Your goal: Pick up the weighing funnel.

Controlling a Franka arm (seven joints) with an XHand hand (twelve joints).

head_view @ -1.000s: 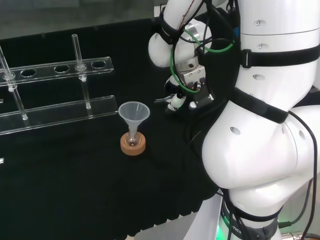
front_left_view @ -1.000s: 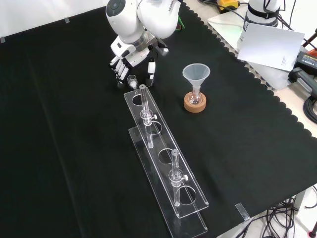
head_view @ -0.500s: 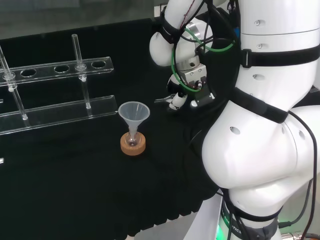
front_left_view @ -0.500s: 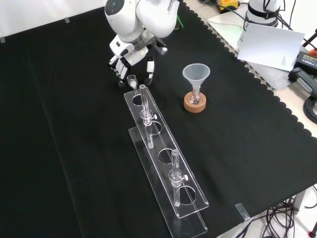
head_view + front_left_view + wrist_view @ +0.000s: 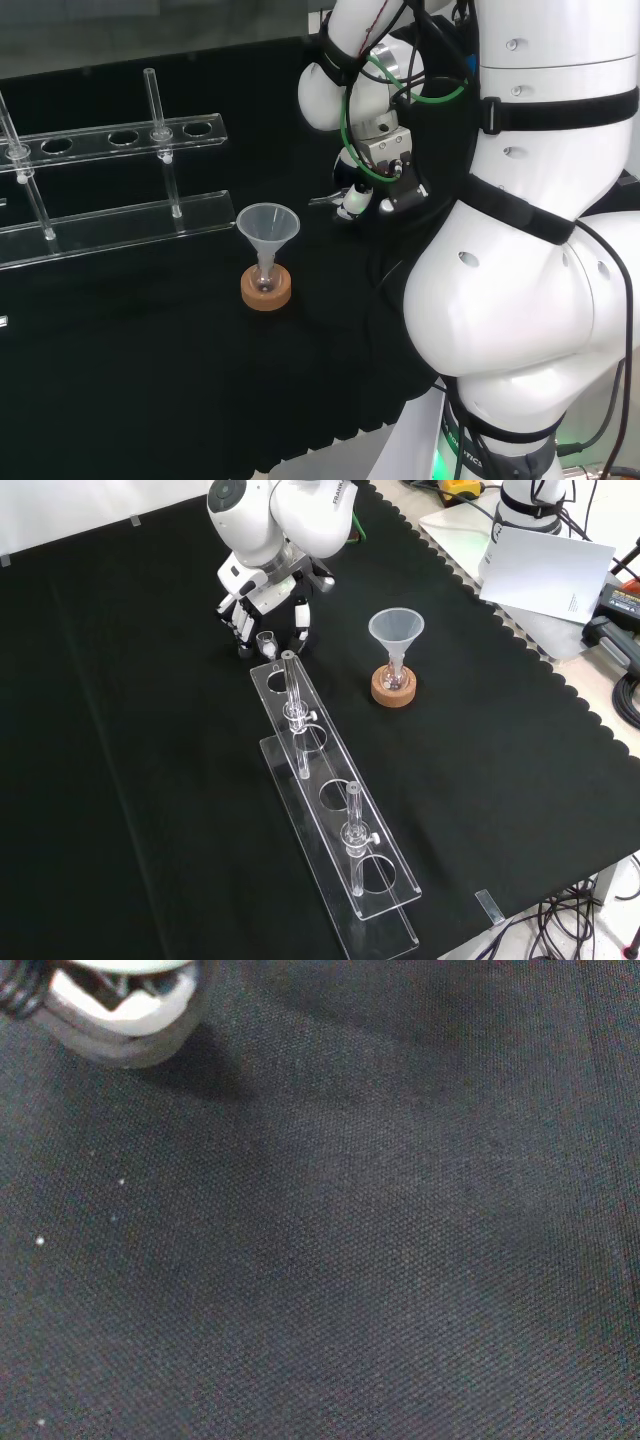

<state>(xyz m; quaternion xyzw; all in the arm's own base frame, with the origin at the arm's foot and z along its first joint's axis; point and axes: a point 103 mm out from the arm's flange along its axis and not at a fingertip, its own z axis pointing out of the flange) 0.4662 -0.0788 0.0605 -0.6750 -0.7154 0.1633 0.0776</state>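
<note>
Not grabbed yet imo: weighing funnel [image 5: 266, 640] looks to be on the cloth [image 5: 120, 730] btw the hand [image 5: 268, 598]'s unclosed fingers [image 5: 240, 632] & thumb in front view, so closing + lifting are left.

White glossy arm [image 5: 520, 300], fat rounded links, black bands [image 5: 560, 108] at the joints, small round dimples. Green cable [image 5: 343, 125] loops by the wrist, thin red wires above. Round grey cap [image 5: 232, 492]. Hand [image 5: 262, 592] black and white.
</note>
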